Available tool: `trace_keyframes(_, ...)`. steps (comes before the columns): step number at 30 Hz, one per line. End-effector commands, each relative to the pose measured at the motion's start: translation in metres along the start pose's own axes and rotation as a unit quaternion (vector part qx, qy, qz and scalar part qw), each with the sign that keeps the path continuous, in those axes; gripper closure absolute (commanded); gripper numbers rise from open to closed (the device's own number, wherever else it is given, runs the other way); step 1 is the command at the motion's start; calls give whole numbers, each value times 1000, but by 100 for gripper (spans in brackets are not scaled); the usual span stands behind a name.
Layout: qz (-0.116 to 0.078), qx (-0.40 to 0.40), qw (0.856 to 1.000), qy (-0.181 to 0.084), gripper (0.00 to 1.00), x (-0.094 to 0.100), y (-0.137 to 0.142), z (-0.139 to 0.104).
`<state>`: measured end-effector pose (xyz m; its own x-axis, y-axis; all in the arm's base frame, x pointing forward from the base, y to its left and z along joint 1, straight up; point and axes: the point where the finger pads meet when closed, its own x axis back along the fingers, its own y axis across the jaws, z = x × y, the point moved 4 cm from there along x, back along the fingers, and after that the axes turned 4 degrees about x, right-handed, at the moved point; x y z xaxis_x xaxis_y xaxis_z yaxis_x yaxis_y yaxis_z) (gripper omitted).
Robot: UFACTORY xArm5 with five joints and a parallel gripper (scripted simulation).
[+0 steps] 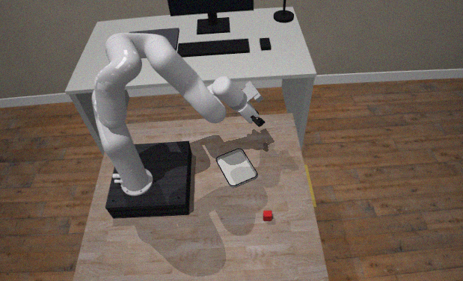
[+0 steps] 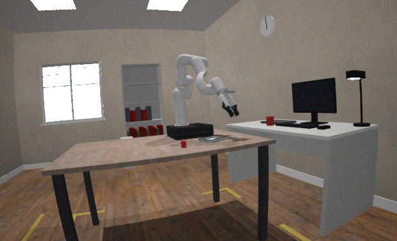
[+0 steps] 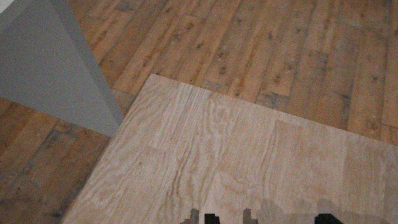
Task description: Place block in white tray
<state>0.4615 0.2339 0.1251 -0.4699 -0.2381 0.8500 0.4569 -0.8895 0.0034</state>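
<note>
red block (image 1: 268, 215) sits upright, cube-shaped, faces square to table (image 1: 161, 246).

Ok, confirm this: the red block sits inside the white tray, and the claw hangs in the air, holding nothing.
Not quite. The block is not in the tray; it sits on the wooden table, apart from the tray, as the top view shows. The rest holds: the claw hangs in the air, holding nothing.
</note>
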Motion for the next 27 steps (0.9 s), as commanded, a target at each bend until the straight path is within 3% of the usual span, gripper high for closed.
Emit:
trace_keyframes(1,-16,-24,999,-45,45,19,35,7)
trace_keyframes(4,-16,-24,999,-45,45,19,35,7)
trace_keyframes(7,-29,-49,995,-82,45,42,67,8)
trace_keyframes(9,-29,-49,995,-82,45,42,67,8)
trace_keyframes(12,-39,-74,989,-119,45,69,96,4)
trace_keyframes(14,-39,-74,989,-119,45,69,96,4)
trace_keyframes(15,-43,-87,986,-136,45,83,109,1)
trace_keyframes(17,-43,-87,986,-136,45,83,109,1)
trace_keyframes(18,-46,-100,982,-154,45,99,122,-3)
trace_keyframes(21,-46,-100,982,-154,45,99,122,-3)
trace_keyframes(23,-51,-126,973,-188,45,131,144,-14)
trace_keyframes(25,-51,-126,973,-188,45,131,144,-14)
trace_keyframes(26,-53,-139,968,-204,45,148,153,-20)
trace_keyframes(27,-53,-139,968,-204,45,148,153,-20)
